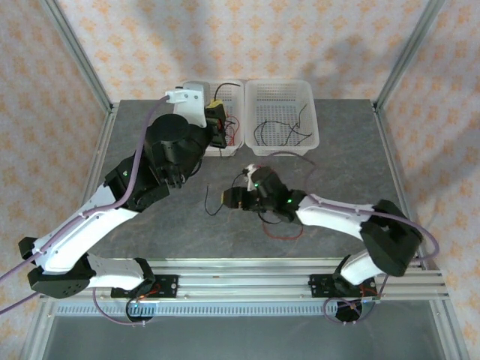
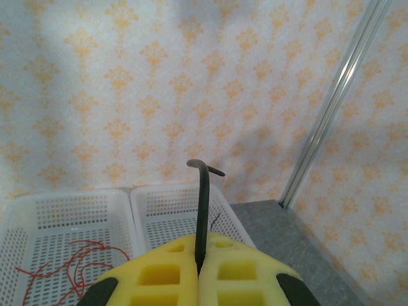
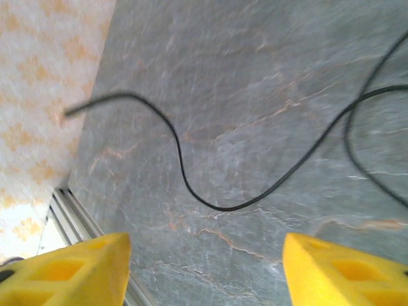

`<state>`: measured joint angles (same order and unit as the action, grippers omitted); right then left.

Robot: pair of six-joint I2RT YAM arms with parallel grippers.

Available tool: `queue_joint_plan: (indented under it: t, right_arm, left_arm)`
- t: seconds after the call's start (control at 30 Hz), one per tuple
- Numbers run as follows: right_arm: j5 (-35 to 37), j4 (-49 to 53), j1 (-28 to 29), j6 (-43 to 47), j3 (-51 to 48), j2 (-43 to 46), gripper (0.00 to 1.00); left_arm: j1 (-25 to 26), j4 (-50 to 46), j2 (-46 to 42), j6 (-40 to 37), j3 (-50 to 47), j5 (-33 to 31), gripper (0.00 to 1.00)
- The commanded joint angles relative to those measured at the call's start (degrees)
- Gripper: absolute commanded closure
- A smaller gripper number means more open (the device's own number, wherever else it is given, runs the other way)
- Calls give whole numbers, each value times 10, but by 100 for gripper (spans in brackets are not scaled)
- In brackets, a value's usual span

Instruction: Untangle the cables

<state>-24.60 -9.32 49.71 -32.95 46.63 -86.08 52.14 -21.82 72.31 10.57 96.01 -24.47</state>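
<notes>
Clenched on a black cable over the red-cable basket, the left gripper could drop it there, remixing colours; the released right gripper hovers short of that basket.

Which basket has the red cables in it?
The left basket: red cables lie on its floor, while the right basket holds black cables.

White-and-black arms (yellow jaws)
</notes>
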Motion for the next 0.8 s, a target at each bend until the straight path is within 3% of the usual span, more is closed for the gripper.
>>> queue_joint_plan:
  t: [0.0,0.2,0.33,0.77]
  right_arm:
    - [50,-86,25,41,32,-40,32]
    - [89,-114,36,26,68,-125,31]
    - [123,-111,35,3,51,-129,33]
    - [211,-38,30,-27,-90,35,34]
  left_arm:
    - [1,20,7,-14,30,11,100]
    - [0,27,12,-18,42,14,100]
    - [1,39,17,-28,49,6,100]
    - [-16,161,121,-85,64,-10,100]
